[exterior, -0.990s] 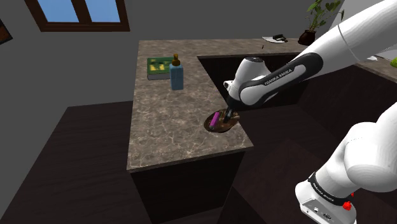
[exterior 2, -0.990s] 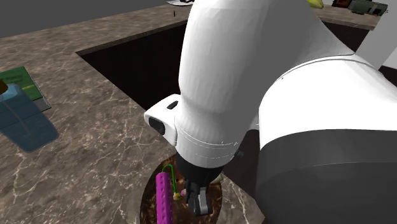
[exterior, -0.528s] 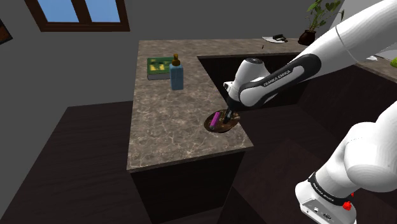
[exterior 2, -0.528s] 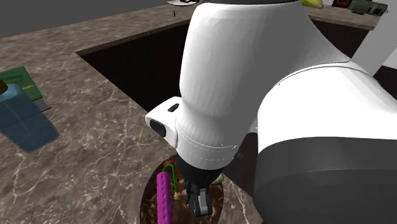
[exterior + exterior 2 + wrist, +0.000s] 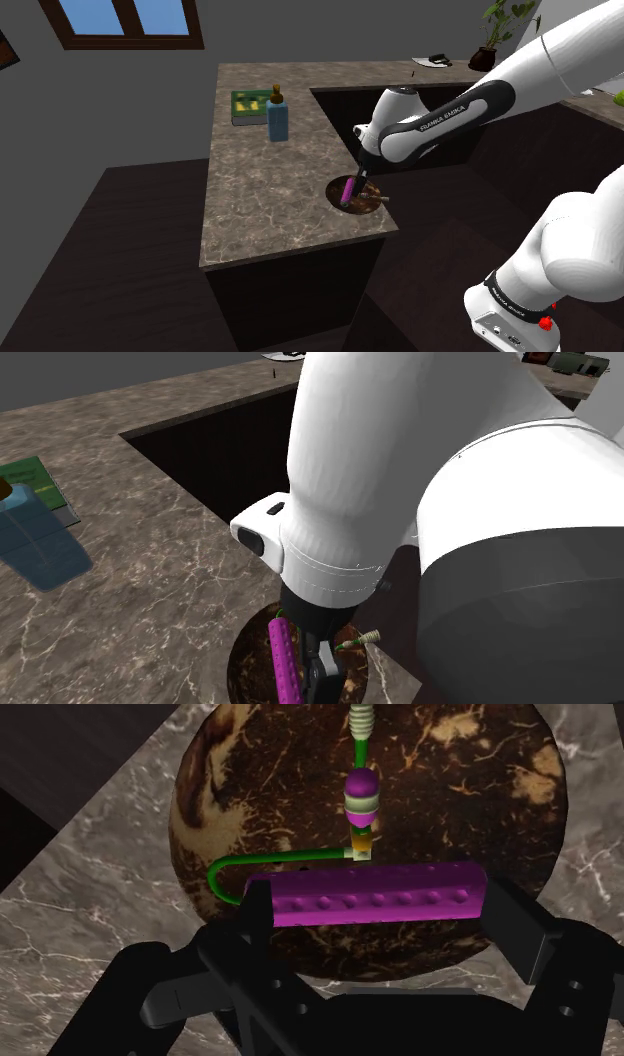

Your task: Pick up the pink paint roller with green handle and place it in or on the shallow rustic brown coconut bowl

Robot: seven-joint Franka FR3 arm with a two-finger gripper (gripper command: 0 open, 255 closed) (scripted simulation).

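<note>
Wrist view: black gripper [image 5: 385,919] clasps the pink paint roller [image 5: 370,896] lengthwise, one finger at each end of the dimpled cylinder. Roller sits over the gripper-side part of the brown coconut bowl [image 5: 450,794]. A thin green wire bends off one end to the handle [image 5: 361,792], which runs across the bowl's inside. Cannot tell if the handle tip touches the bowl.

Shoulder view: bowl near the marbled countertop [image 5: 260,200] edge, roller tilted. Blue bottle [image 5: 277,120] and green book [image 5: 247,105] stand well apart from it.

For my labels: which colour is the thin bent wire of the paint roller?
Green; the wire shows best in the wrist view.
</note>
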